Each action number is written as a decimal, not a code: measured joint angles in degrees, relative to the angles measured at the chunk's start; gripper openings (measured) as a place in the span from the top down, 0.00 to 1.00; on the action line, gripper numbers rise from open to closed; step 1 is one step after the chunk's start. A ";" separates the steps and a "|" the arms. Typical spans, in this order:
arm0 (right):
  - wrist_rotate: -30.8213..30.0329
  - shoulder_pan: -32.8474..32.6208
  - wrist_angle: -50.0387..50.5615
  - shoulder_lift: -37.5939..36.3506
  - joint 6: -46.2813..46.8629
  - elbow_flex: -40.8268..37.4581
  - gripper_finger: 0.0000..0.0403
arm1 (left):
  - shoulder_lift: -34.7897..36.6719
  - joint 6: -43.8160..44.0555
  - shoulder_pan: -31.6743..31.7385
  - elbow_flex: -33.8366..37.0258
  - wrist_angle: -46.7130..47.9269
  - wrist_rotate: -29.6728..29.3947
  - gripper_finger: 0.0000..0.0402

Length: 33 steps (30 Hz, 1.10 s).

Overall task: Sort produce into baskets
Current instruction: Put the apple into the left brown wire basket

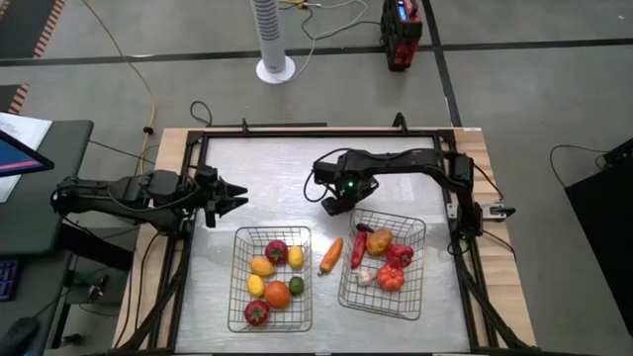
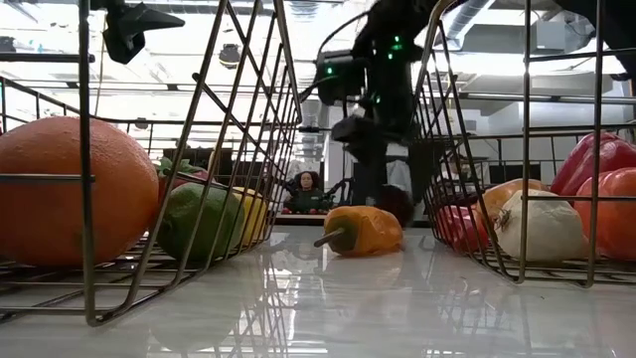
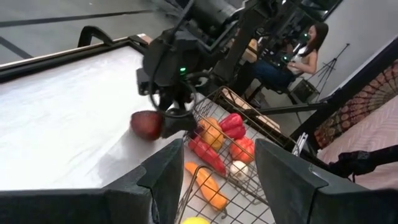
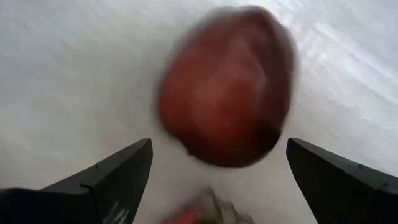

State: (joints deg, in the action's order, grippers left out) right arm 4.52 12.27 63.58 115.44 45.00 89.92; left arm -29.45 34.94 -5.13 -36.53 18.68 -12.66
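A dark red round piece of produce lies on the white table just beyond the far left corner of the right wire basket; it also shows in the left wrist view. My right gripper is open and hovers over it, fingers wide apart on the near side of it, touching nothing that shows. An orange carrot-like piece lies on the table between the two baskets. The left basket holds red, yellow, orange and green rounds. My left gripper is open and empty above the table's left part.
The right basket holds a red chili, an orange piece, a red pepper, white garlic and a red-orange round. A black frame runs round the table. A seated person is beyond the table. Bare table lies at the far left.
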 joint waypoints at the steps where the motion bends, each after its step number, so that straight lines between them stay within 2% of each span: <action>1: 0.10 0.22 -1.83 0.02 0.42 -0.91 0.01 | 0.02 0.00 -0.01 0.00 0.00 0.06 0.54; 9: -0.99 2.19 -9.47 0.11 -1.79 -5.88 0.01 | 0.00 0.26 -0.01 0.00 -0.02 -0.07 0.54; 15: 0.19 2.55 -16.20 0.11 -6.04 -6.15 0.01 | 0.00 0.32 0.00 0.00 -0.04 -1.05 0.54; 21: 1.14 1.82 -15.40 0.13 -3.48 -4.08 0.01 | 0.00 1.39 0.00 -0.03 -0.04 -1.56 0.54; 26: -1.70 0.76 -13.68 0.11 -3.13 -0.63 0.01 | 0.00 1.51 -0.01 -0.04 -0.04 -1.64 0.54; 29: -4.32 0.30 -13.18 0.11 -6.99 0.59 0.01 | 0.00 1.50 0.00 -0.04 -0.04 -1.67 0.54; 33: -4.71 0.37 -13.00 0.11 -15.70 0.91 0.01 | 0.00 1.49 0.01 -0.04 -0.04 -1.64 0.54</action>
State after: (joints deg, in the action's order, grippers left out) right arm -0.19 12.64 50.58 115.55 29.30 90.83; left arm -29.45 36.43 -5.13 -36.58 18.63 -14.31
